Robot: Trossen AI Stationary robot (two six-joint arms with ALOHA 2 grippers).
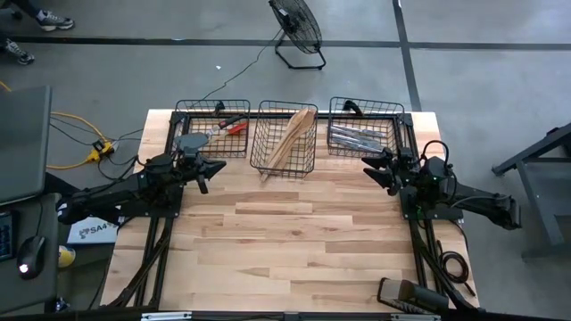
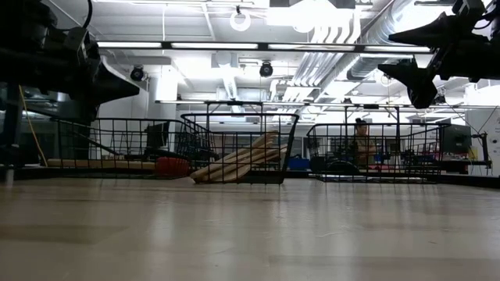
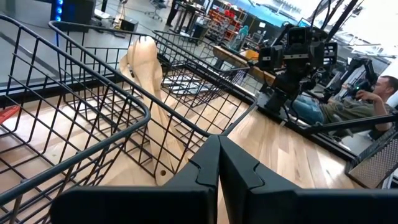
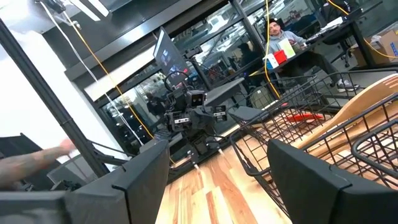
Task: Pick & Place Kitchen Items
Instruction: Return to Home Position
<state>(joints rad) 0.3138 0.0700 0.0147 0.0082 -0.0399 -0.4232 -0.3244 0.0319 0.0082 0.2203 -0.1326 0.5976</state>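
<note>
Three black wire baskets stand along the table's far edge. The left basket (image 1: pixel 212 129) holds a red-headed spatula (image 1: pixel 234 127). The middle basket (image 1: pixel 284 138) holds pale wooden utensils (image 1: pixel 290 141), which lie slanted with their lower ends at its near left corner (image 2: pixel 234 164). The right basket (image 1: pixel 364 129) holds silver cutlery (image 1: pixel 357 135). My left gripper (image 1: pixel 219 168) is shut and empty, raised just near of the left basket (image 3: pixel 219 143). My right gripper (image 1: pixel 373 171) is open and empty, raised near the right basket (image 4: pixel 217 162).
The bare wooden tabletop (image 1: pixel 294 241) stretches from the baskets to the near edge. A dark object (image 1: pixel 410 294) lies at the near right corner. A floor fan (image 1: pixel 297 27) stands beyond the far edge. A seated person (image 3: pixel 373 93) shows in the room to the right.
</note>
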